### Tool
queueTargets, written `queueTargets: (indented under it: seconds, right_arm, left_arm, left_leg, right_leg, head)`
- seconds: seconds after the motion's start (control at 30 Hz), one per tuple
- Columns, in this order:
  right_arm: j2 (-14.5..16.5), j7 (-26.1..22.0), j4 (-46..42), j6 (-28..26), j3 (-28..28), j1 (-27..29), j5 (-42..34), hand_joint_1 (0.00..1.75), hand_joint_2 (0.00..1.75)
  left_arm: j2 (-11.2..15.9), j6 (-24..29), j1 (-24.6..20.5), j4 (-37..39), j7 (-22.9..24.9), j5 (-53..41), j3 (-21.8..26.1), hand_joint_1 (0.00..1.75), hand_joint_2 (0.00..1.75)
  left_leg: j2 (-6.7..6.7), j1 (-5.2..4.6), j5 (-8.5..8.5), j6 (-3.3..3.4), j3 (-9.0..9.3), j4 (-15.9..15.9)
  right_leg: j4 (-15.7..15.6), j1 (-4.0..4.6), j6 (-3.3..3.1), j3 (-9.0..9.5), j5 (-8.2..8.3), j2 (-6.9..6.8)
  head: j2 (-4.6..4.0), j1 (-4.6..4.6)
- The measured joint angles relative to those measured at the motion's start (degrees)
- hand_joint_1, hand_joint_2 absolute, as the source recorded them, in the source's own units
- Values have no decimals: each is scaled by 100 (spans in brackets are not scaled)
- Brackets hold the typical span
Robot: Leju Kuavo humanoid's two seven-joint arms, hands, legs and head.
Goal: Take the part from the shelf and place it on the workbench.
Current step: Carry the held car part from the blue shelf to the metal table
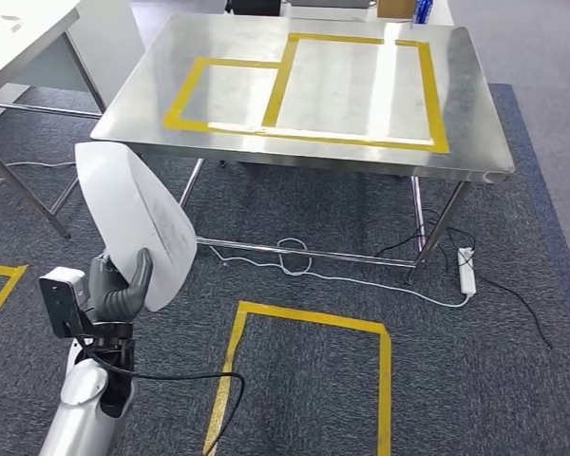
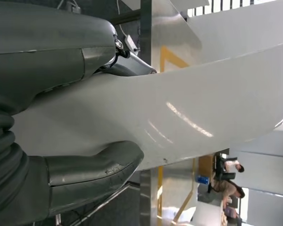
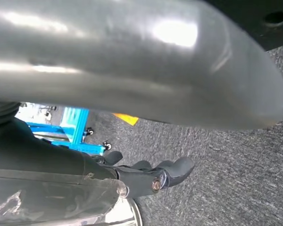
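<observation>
1. Head view: left hand is gripping the white curved part at its lower edge, fingers clamped on it, holding it up over the carpet at near left. Part is still short of the steel bench, which is standing ahead with yellow tape rectangles marked on top. Risk: the part is big and thin and gripped at one edge only, so it is likely to swing or slip out while being carried over. It could also clip the bench's near edge if brought in too low.
2. Head view, room: a yellow tape box is lying on the carpet, cables and a power strip are sitting under the bench — a trip hazard for the legs, I'd judge. A second white table is at far left.
3. Left wrist view: thumb and darker fingers are pinching the glossy white part from both sides. The smooth surface is looking slippery. People are sitting far back in the room.
4. Right wrist view: right hand is hanging over the carpet, fingers spread and holding nothing.
</observation>
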Motion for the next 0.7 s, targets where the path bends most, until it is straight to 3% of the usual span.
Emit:
queueTargets:
  seconds: [0.07, 0.17, 0.2, 0.23, 0.3, 0.37, 0.4, 0.43, 0.5, 0.57, 0.63, 0.67, 0.7]
  right_arm:
    - [-1, 13, 0, 13, 0, -1, 25, 0, 0]
    - [-2, 30, 0, 38, 0, 14, 72, 0, 0]
    - [-3, 31, 0, 45, 0, 15, 85, 0, 0]
    - [-3, 33, 0, 50, 0, 14, 94, 0, 0]
    - [-3, 31, 0, 58, 0, 13, 106, 0, 0]
    - [-3, 31, 0, 63, 0, 34, 111, 0, 0]
    - [-3, 30, 0, 65, 0, 51, 115, 0, 0]
    - [-3, 30, 1, 66, 0, 70, 119, 0, 0]
    - [-1, 29, 5, 70, 0, 103, 124, 0, 0]
    - [2, 27, 8, 78, 0, 96, 128, 0, 0]
    - [3, 26, 3, 80, 0, 66, 135, 0, 0]
    - [3, 25, -1, 80, 0, 58, 139, 0, 0]
    - [3, 23, -2, 80, 0, 56, 143, 0, 0]
  left_arm:
    - [16, -146, -22, 5, -25, 8, -7, 175, 175]
    - [20, -281, -27, 22, -73, -52, -10, 175, 175]
    - [19, -306, -29, 26, -84, -73, -9, 175, 175]
    - [18, -323, -30, 31, -92, -90, -8, 175, 175]
    - [17, -341, -33, 39, -99, -108, -7, 175, 175]
    - [16, -350, -28, 50, -99, -125, -6, 175, 175]
    - [16, -355, -27, 53, -99, -135, -6, 175, 175]
    - [16, -361, -27, 54, -99, -142, -6, 175, 175]
    - [16, -369, -26, 56, -100, -147, -6, 175, 175]
    - [17, -373, -22, 59, -103, -150, -2, 175, 175]
    - [15, -376, -40, 61, -109, -159, -3, 175, 175]
    - [14, -377, -55, 61, -111, -165, -6, 175, 175]
    - [14, -377, -67, 61, -113, -173, -8, 175, 175]
  left_leg:
    - [-23, 2, 27, 75, 142, -368]
    - [-29, 0, -74, 239, 222, -432]
    - [-24, -2, -94, 281, 277, -431]
    - [-12, -7, -112, 311, 332, -430]
    - [16, -12, -179, 327, 436, -429]
    - [31, -4, -273, 310, 559, -429]
    - [32, 8, -334, 296, 638, -429]
    - [30, 24, -405, 276, 728, -429]
    - [26, 42, -577, 214, 908, -426]
    - [27, 27, -707, 125, 1078, -490]
    - [27, 18, -620, 33, 1142, -433]
    - [26, 22, -469, -3, 1051, -215]
    - [22, 25, -308, -28, 833, 146]
  right_leg:
    - [29, 18, 74, -19, -35, 27]
    - [119, 9, 164, -19, -48, -30]
    - [264, 8, 180, -87, -119, -81]
    - [538, 3, 197, -230, -235, -133]
    - [1325, -2, 223, -692, -530, -198]
    - [1745, -12, 237, -1034, -649, -214]
    - [1645, -16, 242, -1060, -594, -218]
    - [1355, -20, 251, -992, -461, -229]
    - [589, -29, 258, -781, 54, -309]
    - [201, -21, 187, -635, 351, -368]
    - [169, -15, 74, -517, 252, -334]
    - [140, -23, 35, -445, 209, -308]
    - [104, -31, 0, -349, 147, -290]
  head:
    - [0, 2]
    - [0, 43]
    - [0, 63]
    - [0, 72]
    - [0, 84]
    - [-1, 86]
    - [-1, 86]
    - [-1, 88]
    - [-1, 110]
    - [-1, 119]
    - [-1, 108]
    - [0, 93]
    - [0, 82]
